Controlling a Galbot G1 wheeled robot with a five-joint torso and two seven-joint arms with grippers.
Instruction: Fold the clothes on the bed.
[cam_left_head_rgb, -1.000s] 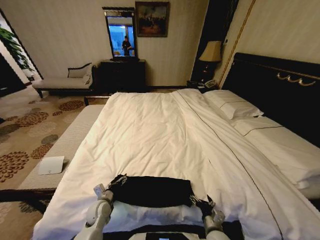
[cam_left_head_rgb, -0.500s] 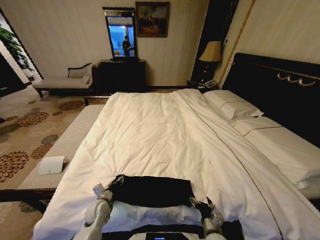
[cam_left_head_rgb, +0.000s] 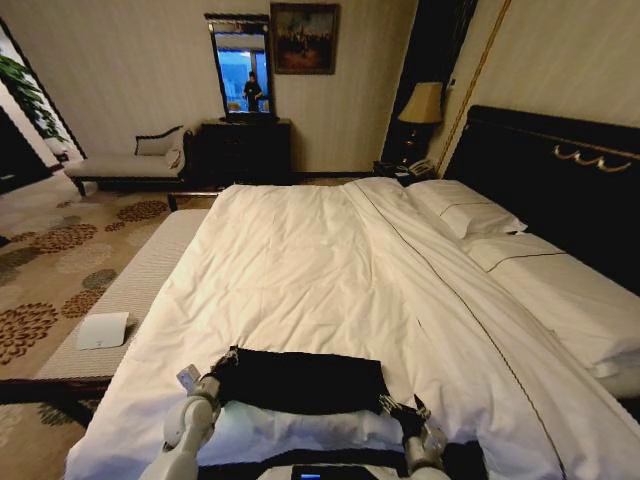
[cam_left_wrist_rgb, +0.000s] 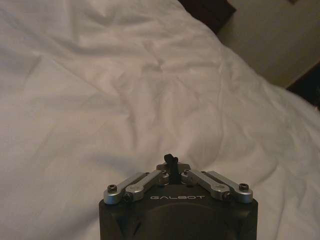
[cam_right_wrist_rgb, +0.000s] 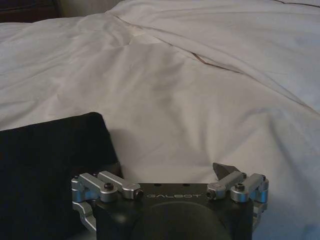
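White duvet covers the bed (cam_left_head_rgb: 330, 270), dark headboard at 3 o'clock. Folded black shirt (cam_left_head_rgb: 300, 382) lies at the bed's near edge, 6 o'clock in the head view. Left gripper (cam_left_head_rgb: 222, 362) sits at the shirt's left end, jaws closed with tips together. Right gripper (cam_left_head_rgb: 398, 405) sits at its right end, jaws spread apart, gripping nothing. "GALBOT" is printed on both wrist housings.

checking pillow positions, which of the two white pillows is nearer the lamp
The far pillow, up beside the nightstand lamp. The other pillow lies closer to the robot, farther along the dark headboard.
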